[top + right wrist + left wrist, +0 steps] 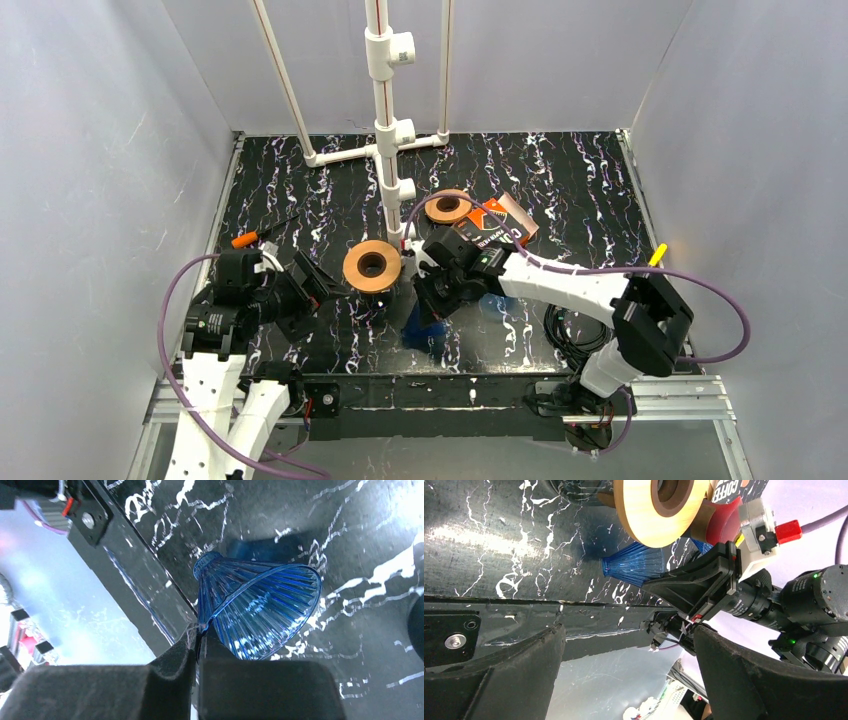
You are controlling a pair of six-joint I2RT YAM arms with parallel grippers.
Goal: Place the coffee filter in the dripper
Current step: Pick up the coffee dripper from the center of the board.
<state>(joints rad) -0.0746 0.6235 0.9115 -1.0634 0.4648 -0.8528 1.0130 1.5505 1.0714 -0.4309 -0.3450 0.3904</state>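
Dripper (260,610) pinched in right tool (196,649), tan ring (372,265) near; left tool (629,670) spread.

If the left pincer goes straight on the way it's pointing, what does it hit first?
Probably the blue dripper, held in the right pincer; the left pincer is open and aimed at it, though depth is unclear.

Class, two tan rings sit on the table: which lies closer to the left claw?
The front ring beside the white post; the other ring lies farther back against the filter box.
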